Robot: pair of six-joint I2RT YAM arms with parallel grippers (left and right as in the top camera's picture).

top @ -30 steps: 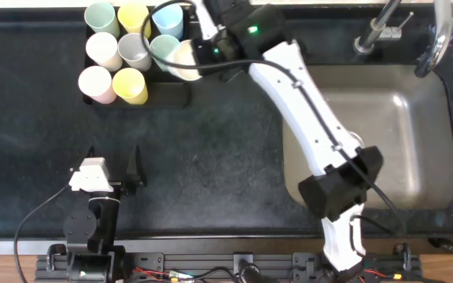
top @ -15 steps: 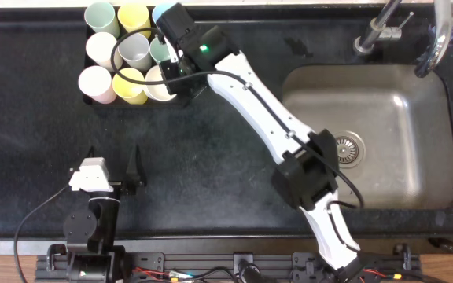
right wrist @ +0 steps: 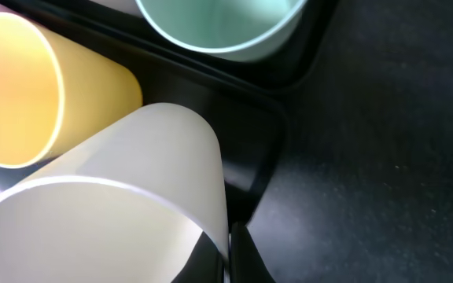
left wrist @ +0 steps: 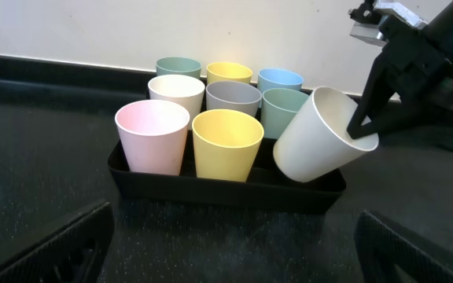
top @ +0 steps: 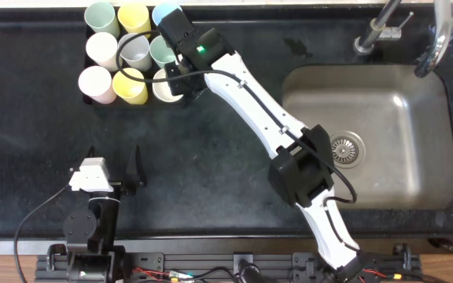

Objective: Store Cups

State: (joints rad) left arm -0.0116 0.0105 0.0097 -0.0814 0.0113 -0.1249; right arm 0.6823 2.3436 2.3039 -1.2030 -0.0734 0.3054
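White cup (left wrist: 319,140) tilted, rim pinched shut in the right gripper (left wrist: 363,126), mouth leaning toward that gripper. Base down inside the corner slot of the black tray (left wrist: 226,193); cannot tell whether resting on the tray floor. Just beside the held cup, on the side away from the gripper: a yellow cup (left wrist: 226,143), then a pink cup (left wrist: 152,135). Just behind the held cup, close under the right gripper's wrist: a green cup (left wrist: 283,106). Farther into the tray from the gripper, all upright: grey cup (left wrist: 233,97), cream cup (left wrist: 176,90), and a back row of three more. Left gripper (top: 115,161) open, over the table (top: 226,181), well apart from tray and cups. Sink (top: 415,86) off to the right arm's far side.
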